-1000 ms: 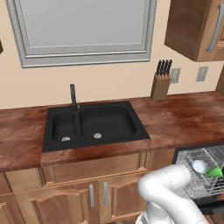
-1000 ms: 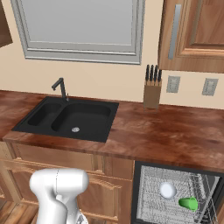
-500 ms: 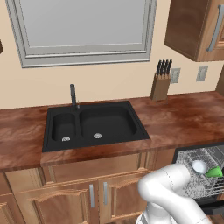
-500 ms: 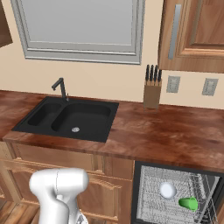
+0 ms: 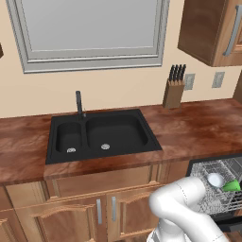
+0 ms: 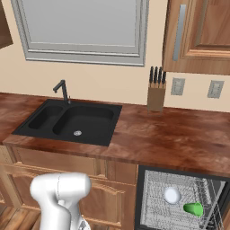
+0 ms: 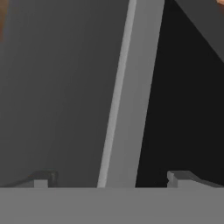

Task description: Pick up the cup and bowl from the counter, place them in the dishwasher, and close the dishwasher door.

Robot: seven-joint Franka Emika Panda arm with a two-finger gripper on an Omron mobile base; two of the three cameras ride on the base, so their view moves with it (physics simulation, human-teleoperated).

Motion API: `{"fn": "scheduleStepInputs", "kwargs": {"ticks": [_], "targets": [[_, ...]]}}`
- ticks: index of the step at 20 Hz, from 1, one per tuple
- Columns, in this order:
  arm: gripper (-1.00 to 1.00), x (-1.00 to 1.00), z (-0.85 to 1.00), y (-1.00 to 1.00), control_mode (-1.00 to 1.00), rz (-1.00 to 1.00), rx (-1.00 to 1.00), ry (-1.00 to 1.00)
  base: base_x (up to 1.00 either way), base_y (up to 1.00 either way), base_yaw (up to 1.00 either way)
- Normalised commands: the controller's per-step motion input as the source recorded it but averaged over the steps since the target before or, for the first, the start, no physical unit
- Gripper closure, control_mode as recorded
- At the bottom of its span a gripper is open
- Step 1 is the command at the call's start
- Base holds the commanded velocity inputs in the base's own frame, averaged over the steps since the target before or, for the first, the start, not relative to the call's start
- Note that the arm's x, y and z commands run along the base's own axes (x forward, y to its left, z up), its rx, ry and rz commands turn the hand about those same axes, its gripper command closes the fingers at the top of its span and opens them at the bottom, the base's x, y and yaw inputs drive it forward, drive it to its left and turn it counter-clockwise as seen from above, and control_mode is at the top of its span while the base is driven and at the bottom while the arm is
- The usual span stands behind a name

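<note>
At lower right, the small glossy white bowl (image 6: 171, 195) and bright green cup (image 6: 193, 208) lay in the black dishwasher's grey wire rack (image 6: 179, 202), below the reddish-brown worktop (image 6: 170, 139). The fingers (image 7: 46, 178) stood spread before a grey bar (image 7: 131, 96).

We see a bright green cup (image 6: 193, 209), a white bowl (image 6: 171, 195), a mottled reddish-brown counter (image 6: 170, 139), and a black sink (image 6: 72, 121).

counter (image 6: 179, 141) – knife block (image 6: 156, 97) on it, sink (image 6: 72, 121) inset
</note>
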Motion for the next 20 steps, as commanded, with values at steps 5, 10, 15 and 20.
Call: {"fn": "scheduleStepInputs", "kwargs": {"ticks": [5, 10, 15, 20], "targets": [[-1.00, 0.14, -0.34, -0.10, -1.00, 0.00, 0.02, -0.07, 0.00, 0.00, 0.00], [-1.00, 0.21, -0.18, -0.11, -1.00, 0.00, 0.02, -0.10, 0.00, 0.00, 0.00], [-1.00, 0.50, 0.00, -0.04, -1.00, 0.00, 0.00, -0.11, 0.00, 0.00, 0.00], [-1.00, 0.90, 0.00, 0.00, -1.00, 0.00, 0.00, -0.08, 0.00, 0.00, 0.00]]}}
